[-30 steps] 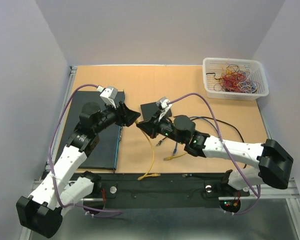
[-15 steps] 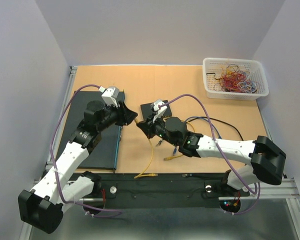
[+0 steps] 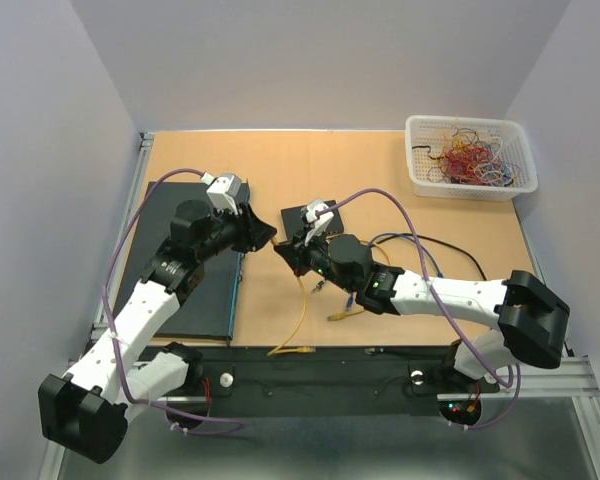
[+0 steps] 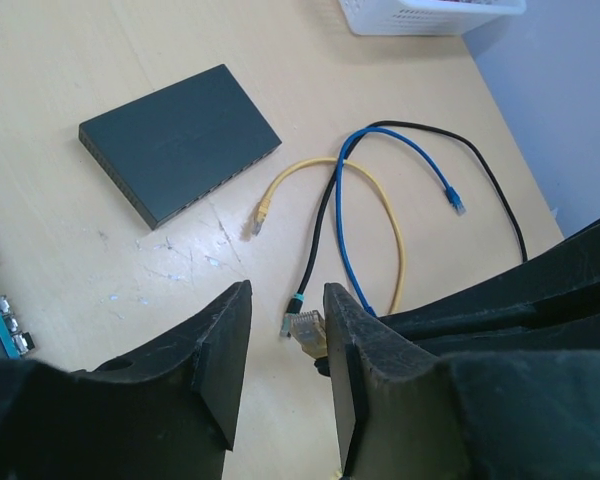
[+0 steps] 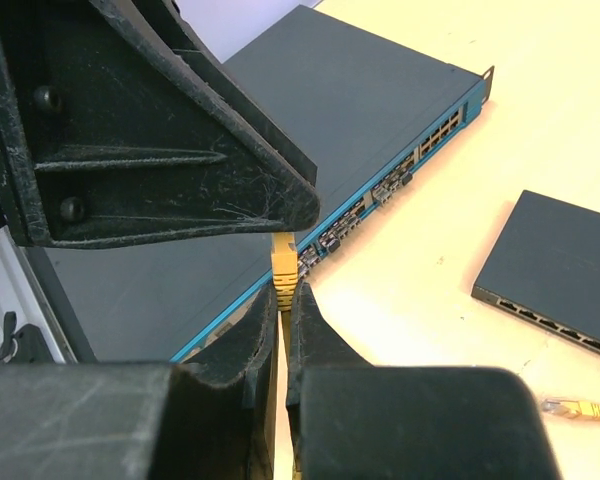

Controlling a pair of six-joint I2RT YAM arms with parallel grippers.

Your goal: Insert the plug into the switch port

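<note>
My right gripper (image 3: 281, 252) is shut on a yellow plug (image 5: 283, 262) whose tip points at the left gripper. The right wrist view shows the large dark switch (image 5: 360, 110) just behind the plug. The yellow cable (image 3: 302, 318) hangs down to the table's near edge. My left gripper (image 3: 268, 236) is open and sits right against the right gripper. In the left wrist view the plug (image 4: 308, 330) sits between its spread fingers (image 4: 225, 350), close to the right one. I cannot tell if it touches it.
A small black switch (image 3: 302, 214) lies behind the grippers and also shows in the left wrist view (image 4: 180, 145). Black (image 4: 500, 190) and blue (image 4: 355, 240) cables and the yellow cable's other plug (image 4: 263, 208) lie on the table. A white basket (image 3: 467, 192) of wires stands back right.
The right gripper has kept the yellow plug close to the left gripper. The left arm has shifted slightly. In the last half second almost nothing moved.
</note>
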